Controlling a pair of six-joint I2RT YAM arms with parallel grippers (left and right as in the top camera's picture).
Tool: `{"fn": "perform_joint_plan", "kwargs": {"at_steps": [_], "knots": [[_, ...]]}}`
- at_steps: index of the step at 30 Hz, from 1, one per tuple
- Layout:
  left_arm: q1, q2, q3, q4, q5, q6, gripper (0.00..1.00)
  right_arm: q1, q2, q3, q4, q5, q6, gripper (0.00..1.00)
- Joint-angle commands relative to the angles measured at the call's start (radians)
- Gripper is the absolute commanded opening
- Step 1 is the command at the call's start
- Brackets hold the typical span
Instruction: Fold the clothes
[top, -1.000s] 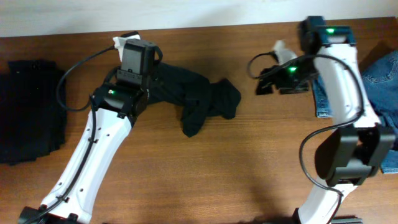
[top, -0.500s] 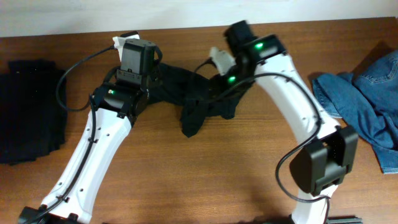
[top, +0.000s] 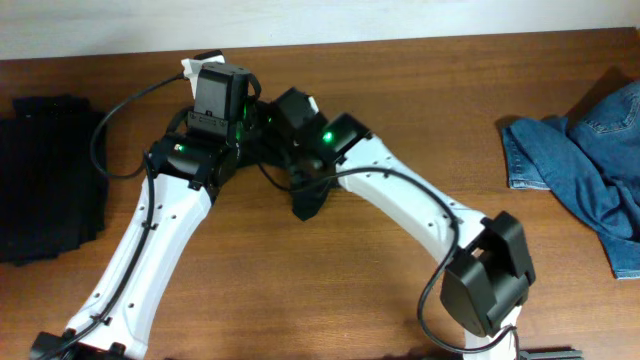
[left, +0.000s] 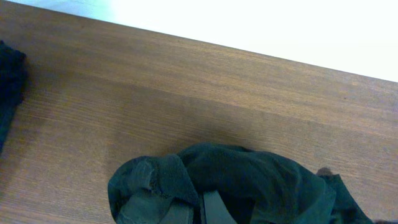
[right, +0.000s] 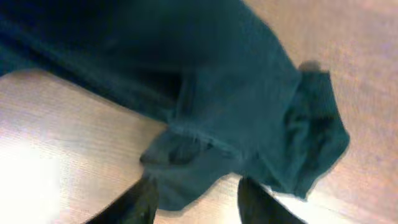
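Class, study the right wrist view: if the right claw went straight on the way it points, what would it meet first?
The black garment, bunched directly ahead of the right claw, though exact depth is unclear.

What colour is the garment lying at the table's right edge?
The garment is blue denim; the overhead view shows it best.

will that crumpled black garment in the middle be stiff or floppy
Probably floppy: the crumpled black garment hangs in soft folds from the left claw, so lifted higher, the rest would likely sag and trail. It looks thin, so likely light. Pushed across the table, the matte cloth would probably bunch rather than slide.
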Motion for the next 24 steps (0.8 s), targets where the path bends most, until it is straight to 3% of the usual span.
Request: {"fn": "perform_joint_plan", "kwargs": {"at_steps": [1,11,24], "knots": [[0.003,-0.007,0.006,0.010,-0.014,0.017,0.02,0.002,-0.013,-0.085,0.085,0.094,0.060,0.45],[0.003,-0.007,0.006,0.018,-0.014,0.032,0.02,0.010,-0.013,-0.183,0.281,0.109,0.060,0.45],[0.003,-0.007,0.006,0.025,-0.014,0.032,0.02,0.064,0.010,-0.184,0.338,0.153,0.060,0.45]]}}
